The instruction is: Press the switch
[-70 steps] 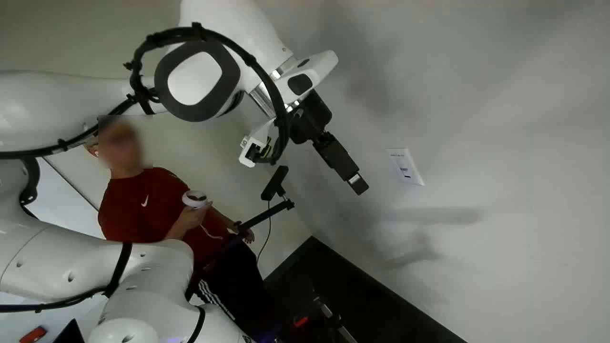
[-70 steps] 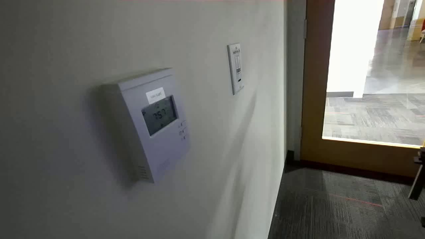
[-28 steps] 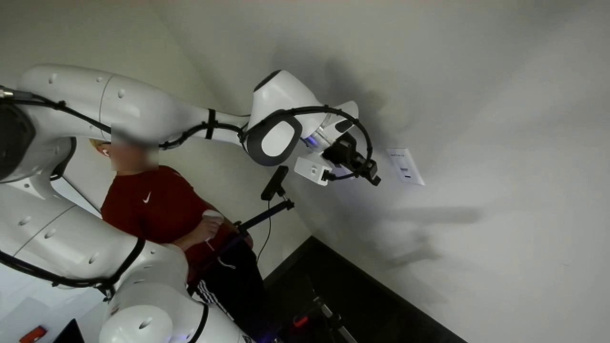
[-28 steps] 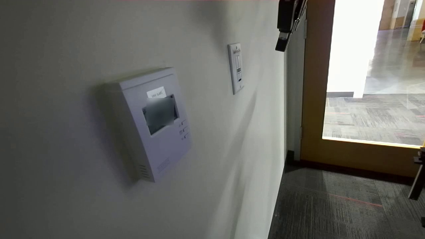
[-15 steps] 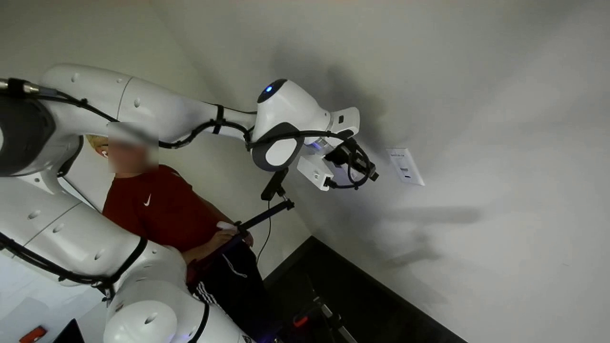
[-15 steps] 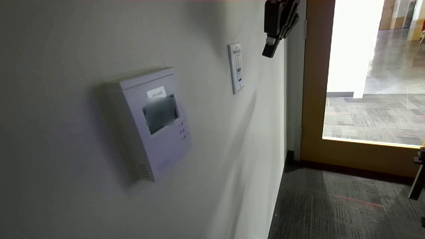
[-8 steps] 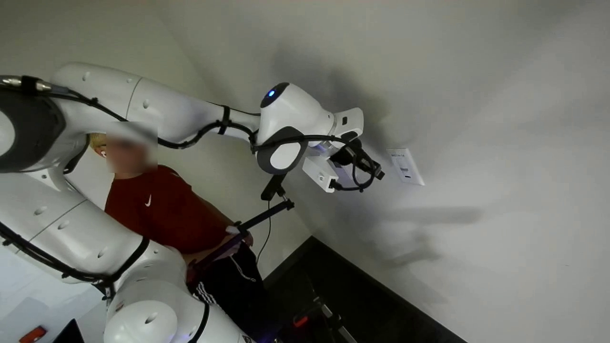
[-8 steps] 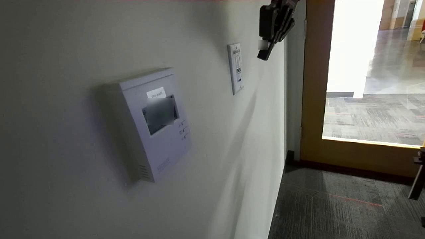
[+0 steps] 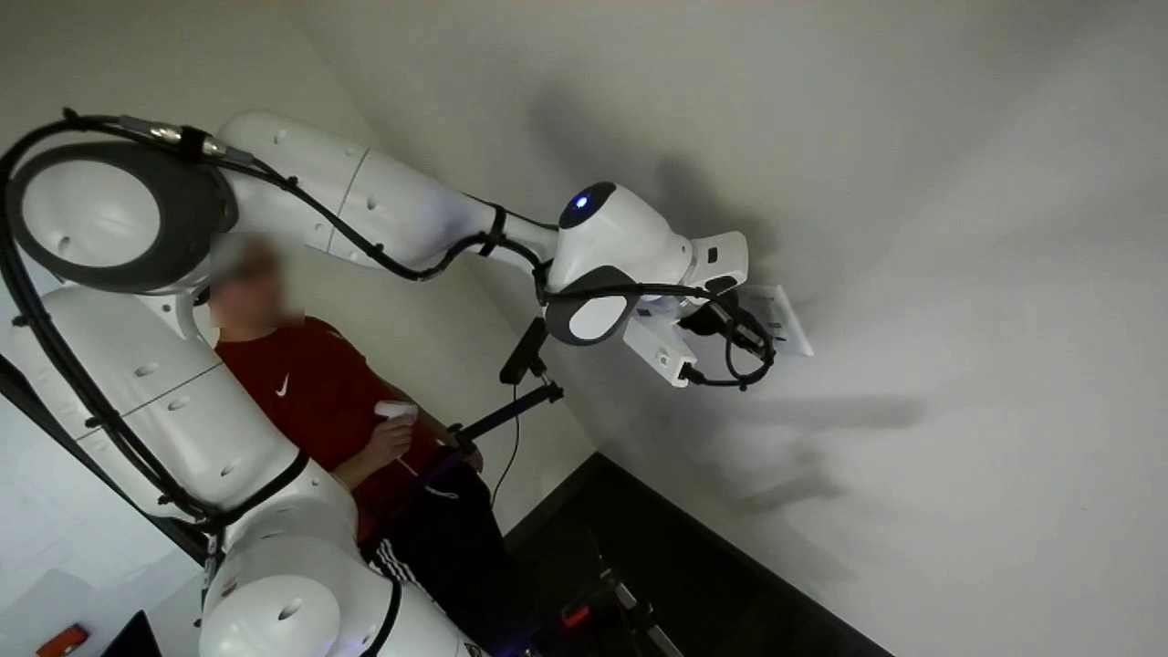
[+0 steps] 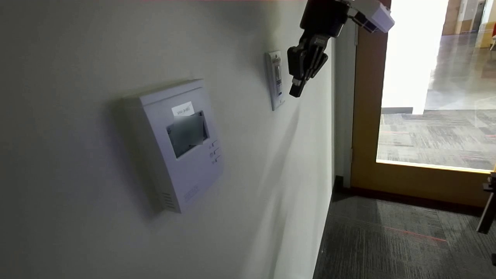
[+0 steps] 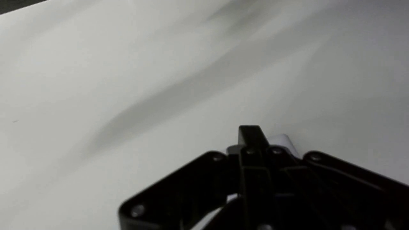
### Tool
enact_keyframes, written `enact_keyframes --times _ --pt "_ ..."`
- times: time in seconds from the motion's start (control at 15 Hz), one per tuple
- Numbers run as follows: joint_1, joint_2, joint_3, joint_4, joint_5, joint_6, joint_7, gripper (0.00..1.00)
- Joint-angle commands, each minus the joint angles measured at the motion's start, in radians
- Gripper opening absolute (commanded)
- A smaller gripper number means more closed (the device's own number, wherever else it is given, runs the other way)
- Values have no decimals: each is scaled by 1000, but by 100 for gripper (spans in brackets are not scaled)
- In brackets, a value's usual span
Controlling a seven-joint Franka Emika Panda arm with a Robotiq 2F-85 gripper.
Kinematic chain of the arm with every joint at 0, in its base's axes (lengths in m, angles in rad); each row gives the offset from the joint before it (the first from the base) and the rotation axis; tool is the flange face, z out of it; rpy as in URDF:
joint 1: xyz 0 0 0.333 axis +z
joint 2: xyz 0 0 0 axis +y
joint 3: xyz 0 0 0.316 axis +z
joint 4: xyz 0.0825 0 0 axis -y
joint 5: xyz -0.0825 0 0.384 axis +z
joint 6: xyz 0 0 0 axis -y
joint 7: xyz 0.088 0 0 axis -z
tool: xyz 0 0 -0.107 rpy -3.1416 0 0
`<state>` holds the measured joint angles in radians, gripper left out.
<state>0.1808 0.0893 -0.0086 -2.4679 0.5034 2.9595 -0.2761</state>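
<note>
The switch (image 10: 275, 80), a white plate on the wall (image 10: 248, 166), has its dark marks facing outward, so it calls for a straight push rather than a grasp. Just in front of the switch, a gap showing between them in an exterior view, hangs the gripper (image 10: 297, 88). Its fingers are together, with nothing seen between them; that gives one narrow tip, a sensible shape for so small a target. The tip slants down and in toward the switch, probably so that it arrives before the bulkier knuckles. In the wrist view the gripper hides most of the switch, one corner excepted, so the exact aim cannot be read there. The press itself, I judge, is not yet made. Leading away from the switch, the robot arm (image 9: 620, 239) reaches in bent at the wrist, likely to tip the gripper at the wall. Near the switch sits a wall unit (image 10: 192, 168) with a small screen, seemingly no part of the job. Well apart from the switch, a person (image 9: 306, 392) in red holds a white controller (image 9: 395, 410), presumably to steer the robot arm.
</note>
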Motion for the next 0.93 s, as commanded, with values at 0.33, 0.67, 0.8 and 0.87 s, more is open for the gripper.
enact_keyframes --times 0.33,0.67,0.8,0.87 --pt "15 9 -5 17 -48 8 46 0" --pt "27 1 -2 33 -64 14 71 0" --pt "30 5 -8 39 -77 20 84 0" --pt "30 6 -11 40 -86 23 91 0"
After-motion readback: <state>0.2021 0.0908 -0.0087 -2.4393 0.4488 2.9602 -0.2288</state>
